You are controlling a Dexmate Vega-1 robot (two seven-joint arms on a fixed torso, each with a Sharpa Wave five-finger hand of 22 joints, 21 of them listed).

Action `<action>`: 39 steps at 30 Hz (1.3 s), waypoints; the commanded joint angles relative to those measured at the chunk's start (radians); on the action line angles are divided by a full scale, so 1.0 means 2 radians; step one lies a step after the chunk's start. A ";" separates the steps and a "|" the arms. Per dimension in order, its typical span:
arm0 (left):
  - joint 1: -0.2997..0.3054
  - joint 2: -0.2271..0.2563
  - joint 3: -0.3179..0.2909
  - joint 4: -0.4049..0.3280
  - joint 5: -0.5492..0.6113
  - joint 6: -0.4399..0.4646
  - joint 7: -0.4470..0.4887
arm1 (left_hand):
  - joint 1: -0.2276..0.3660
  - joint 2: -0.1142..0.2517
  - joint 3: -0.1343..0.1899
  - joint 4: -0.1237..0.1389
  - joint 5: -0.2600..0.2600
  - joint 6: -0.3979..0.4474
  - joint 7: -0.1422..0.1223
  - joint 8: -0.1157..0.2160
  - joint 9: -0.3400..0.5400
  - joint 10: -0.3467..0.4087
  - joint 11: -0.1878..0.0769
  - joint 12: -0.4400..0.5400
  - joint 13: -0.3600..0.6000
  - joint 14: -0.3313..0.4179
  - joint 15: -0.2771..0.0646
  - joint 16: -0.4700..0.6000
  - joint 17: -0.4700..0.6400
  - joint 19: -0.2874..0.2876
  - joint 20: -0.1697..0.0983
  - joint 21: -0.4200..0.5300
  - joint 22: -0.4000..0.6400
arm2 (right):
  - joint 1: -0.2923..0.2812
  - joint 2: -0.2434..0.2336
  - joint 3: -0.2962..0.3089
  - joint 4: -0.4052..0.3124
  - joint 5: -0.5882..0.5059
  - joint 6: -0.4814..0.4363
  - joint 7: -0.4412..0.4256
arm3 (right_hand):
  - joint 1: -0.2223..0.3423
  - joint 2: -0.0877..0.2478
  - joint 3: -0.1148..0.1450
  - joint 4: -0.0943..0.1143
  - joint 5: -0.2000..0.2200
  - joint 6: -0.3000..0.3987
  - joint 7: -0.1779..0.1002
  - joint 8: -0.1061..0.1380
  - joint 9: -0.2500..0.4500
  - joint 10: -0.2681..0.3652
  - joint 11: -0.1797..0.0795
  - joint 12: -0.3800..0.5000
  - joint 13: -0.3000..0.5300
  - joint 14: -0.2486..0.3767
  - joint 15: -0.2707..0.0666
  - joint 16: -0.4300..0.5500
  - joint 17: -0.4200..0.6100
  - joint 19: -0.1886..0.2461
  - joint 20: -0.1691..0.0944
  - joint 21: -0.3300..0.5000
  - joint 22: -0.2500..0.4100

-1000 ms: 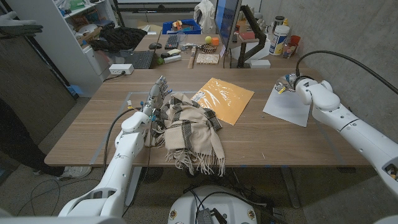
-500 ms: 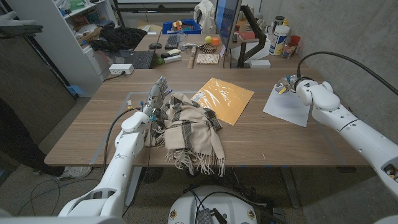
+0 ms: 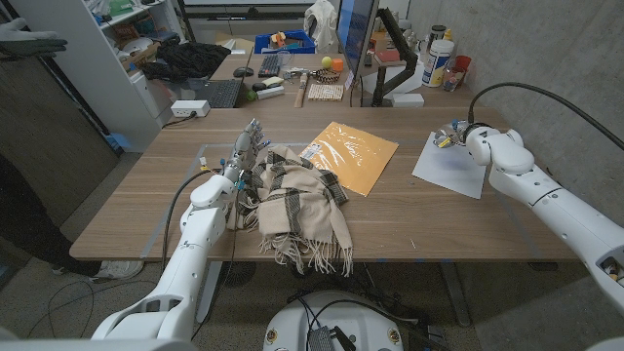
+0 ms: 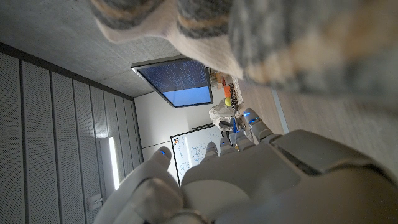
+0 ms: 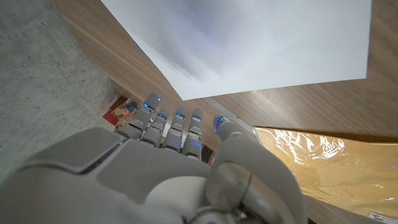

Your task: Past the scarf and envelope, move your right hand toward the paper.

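The wooden table (image 3: 146, 185) carries a plaid scarf (image 3: 297, 203) near its front edge, with a yellow envelope (image 3: 351, 156) just behind it, toward the middle. The white paper (image 3: 450, 168) lies at the right edge; no writing is readable. The right hand (image 3: 453, 132) hovers at the paper's far corner, fingers apart, holding nothing. The left hand (image 3: 246, 148) stands beside the scarf, fingers spread, empty.

Your beige plaid fringed scarf (image 3: 297, 207) lies left of the yellow padded envelope (image 3: 351, 155), overlapping its edge; the white paper sheet (image 3: 449, 170) sits far right.
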 commanded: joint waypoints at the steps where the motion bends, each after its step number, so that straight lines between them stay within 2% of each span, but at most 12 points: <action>1: 0.002 0.001 0.000 -0.002 0.001 0.001 0.002 | 0.003 0.022 0.000 0.000 0.002 -0.062 0.000 0.002 0.003 -0.077 0.001 0.002 0.002 -0.096 -0.002 0.001 0.002 -0.103 -0.005 -0.002 0.002 | 0.000 0.002 0.003 0.008 0.022 -0.009 0.002 | 0.004 0.000 0.000 0.004 -0.001 -0.003 0.002 -0.002 0.003 -0.001 0.001 0.000 0.001 0.001 -0.023 0.001 0.003 0.001 -0.015 -0.001 0.002; 11: 0.002 0.001 0.000 -0.004 0.002 0.002 0.002 | 0.003 0.022 0.000 0.000 0.002 -0.062 -0.001 0.002 0.003 -0.078 0.001 0.002 0.002 -0.097 -0.002 0.001 0.002 -0.103 -0.005 -0.003 0.002 | -0.001 0.000 0.001 0.008 0.030 -0.011 -0.003 | 0.005 0.000 -0.001 0.005 -0.001 -0.004 0.002 -0.002 0.003 -0.002 0.002 -0.001 0.001 0.001 -0.023 0.001 0.003 0.001 -0.016 -0.002 0.002; 29: 0.018 0.003 -0.001 -0.032 0.006 0.015 0.011 | 0.003 0.022 -0.001 0.000 0.002 -0.062 -0.001 0.002 0.003 -0.078 0.001 0.002 0.002 -0.096 -0.002 0.001 0.002 -0.103 -0.004 -0.004 0.002 | -0.008 0.004 0.010 0.018 0.063 -0.012 -0.026 | 0.006 0.000 -0.001 0.007 -0.001 -0.011 0.004 -0.003 0.003 -0.007 0.002 -0.003 0.001 -0.003 -0.022 -0.001 0.003 0.000 -0.016 -0.004 0.002; 39: 0.007 0.006 0.005 -0.025 0.010 0.020 0.007 | 0.003 0.022 -0.001 0.000 0.002 -0.062 -0.001 0.002 0.003 -0.077 0.001 0.002 0.002 -0.096 -0.002 0.001 0.002 -0.102 -0.004 -0.004 0.002 | -0.017 0.006 0.017 0.022 0.081 -0.014 -0.047 | 0.007 0.000 -0.002 0.008 -0.001 -0.013 0.004 -0.003 0.003 -0.009 0.002 -0.003 0.001 -0.004 -0.022 -0.001 0.004 0.000 -0.015 -0.005 0.002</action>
